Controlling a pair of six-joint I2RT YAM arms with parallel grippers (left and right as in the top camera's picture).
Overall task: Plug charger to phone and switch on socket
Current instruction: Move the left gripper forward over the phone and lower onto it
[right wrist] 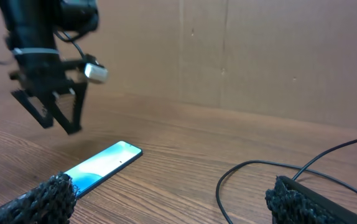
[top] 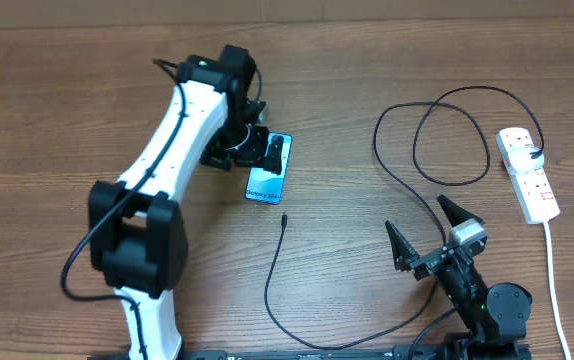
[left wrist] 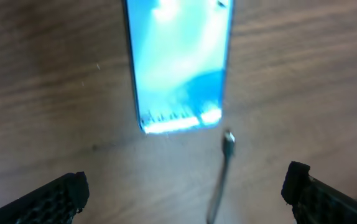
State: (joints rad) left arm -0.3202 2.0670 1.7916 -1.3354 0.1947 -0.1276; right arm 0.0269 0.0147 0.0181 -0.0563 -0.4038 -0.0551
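Bench (top: 67, 100): bare wood surface.

Phone (top: 265, 180): lies flat, screen up and lit, left of the bench centre. Its near end points to the near edge. Nothing is plugged into it.

Charger (top: 283, 225): the connector tip (left wrist: 228, 138) rests on the bench just beside the phone's near end, apart from it. The cable runs toward the near edge, curves right, then loops up to the socket (top: 529, 180).

Socket: lies near the right edge with a black plug in its far end. A white cord (top: 555, 290) leads from it to the near edge. Switch position cannot be told.

Left end effector (left wrist: 185, 179): hangs above the phone, jaws spread wide, holding nothing.

Right end effector (top: 429, 232): near the near edge, right of centre, jaws wide apart and empty. The cable passes close beside it.
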